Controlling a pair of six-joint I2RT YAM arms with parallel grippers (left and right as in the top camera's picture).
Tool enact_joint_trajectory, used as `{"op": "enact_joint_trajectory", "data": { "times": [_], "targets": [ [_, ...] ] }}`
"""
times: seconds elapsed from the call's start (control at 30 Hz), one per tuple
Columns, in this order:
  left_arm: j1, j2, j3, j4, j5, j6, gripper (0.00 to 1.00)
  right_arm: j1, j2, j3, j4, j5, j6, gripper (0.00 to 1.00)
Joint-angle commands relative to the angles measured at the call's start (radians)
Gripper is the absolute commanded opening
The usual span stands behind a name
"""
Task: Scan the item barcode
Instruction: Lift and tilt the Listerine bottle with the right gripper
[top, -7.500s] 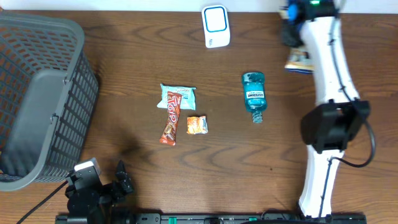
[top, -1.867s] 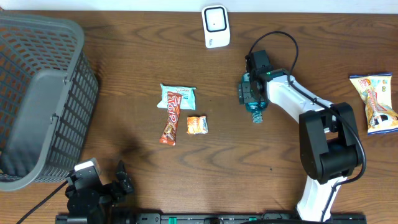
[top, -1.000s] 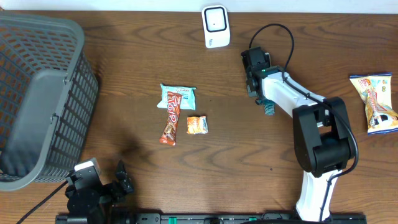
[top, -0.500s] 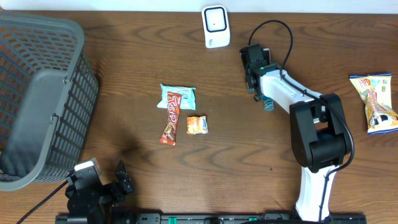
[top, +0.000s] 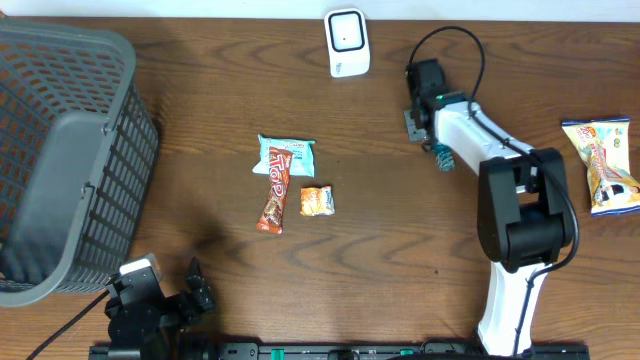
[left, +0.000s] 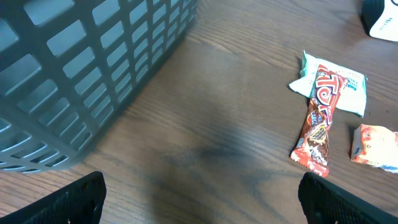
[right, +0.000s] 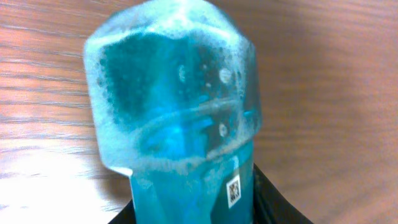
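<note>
A blue mouthwash bottle (right: 174, 112) with foamy liquid fills the right wrist view, and a small square code (right: 233, 190) shows on its side. My right gripper (right: 193, 214) is shut on it, its dark fingers (right: 273, 208) hugging both sides. From overhead, the right gripper (top: 428, 122) sits right of the white scanner (top: 347, 42), and only the bottle's teal cap end (top: 442, 157) pokes out from under the arm. At the front left, my left gripper (left: 199, 208) stands open over bare wood.
A grey basket (top: 60, 150) fills the left side. Mid-table lie a teal packet (top: 287, 155), a red bar (top: 275, 192) and a small orange packet (top: 317, 201). A snack bag (top: 605, 165) lies at the right edge.
The right gripper has closed on the bottle and shifted right and a little toward the back, carrying the bottle with it. The left arm has not moved.
</note>
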Motion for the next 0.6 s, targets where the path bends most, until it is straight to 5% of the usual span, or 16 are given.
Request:
{"op": "enact_joint_trajectory", "data": {
  "times": [0.0, 0.23, 0.57],
  "targets": [
    [-0.003, -0.003, -0.004, -0.002, -0.009, -0.002, 0.99, 0.019, 0.264, -0.105, -0.117, -0.738, -0.113, 0.17],
    [-0.003, -0.003, -0.004, -0.002, -0.009, -0.002, 0.99, 0.019, 0.264, -0.044, -0.275, -0.842, -0.309, 0.18],
    [-0.003, -0.003, -0.004, -0.002, -0.009, -0.002, 0.99, 0.019, 0.264, -0.018, -0.288, -0.799, -0.28, 0.21]
  ]
}}
